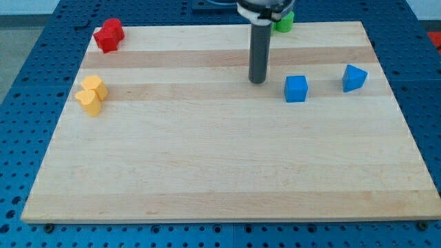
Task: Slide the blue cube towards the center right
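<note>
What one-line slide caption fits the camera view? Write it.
My tip rests just left of the blue cube on the wooden board, with a second blue block farther right.

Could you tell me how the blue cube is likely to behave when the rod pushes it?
The blue cube sits flat on the smooth wooden board, so it should slide, not roll. My tip stands to its left; an off-centre push would probably turn it.
</note>
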You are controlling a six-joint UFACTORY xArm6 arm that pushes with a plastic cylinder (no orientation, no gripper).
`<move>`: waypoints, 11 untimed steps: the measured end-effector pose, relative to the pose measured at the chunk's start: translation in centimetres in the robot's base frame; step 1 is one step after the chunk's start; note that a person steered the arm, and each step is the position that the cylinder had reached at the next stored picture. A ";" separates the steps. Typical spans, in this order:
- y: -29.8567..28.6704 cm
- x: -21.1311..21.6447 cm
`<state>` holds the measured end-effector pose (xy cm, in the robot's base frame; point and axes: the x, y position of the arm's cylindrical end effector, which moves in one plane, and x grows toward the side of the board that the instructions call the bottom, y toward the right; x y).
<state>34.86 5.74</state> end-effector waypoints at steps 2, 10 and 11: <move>2.9 1.4; 10.2 4.3; 11.0 4.3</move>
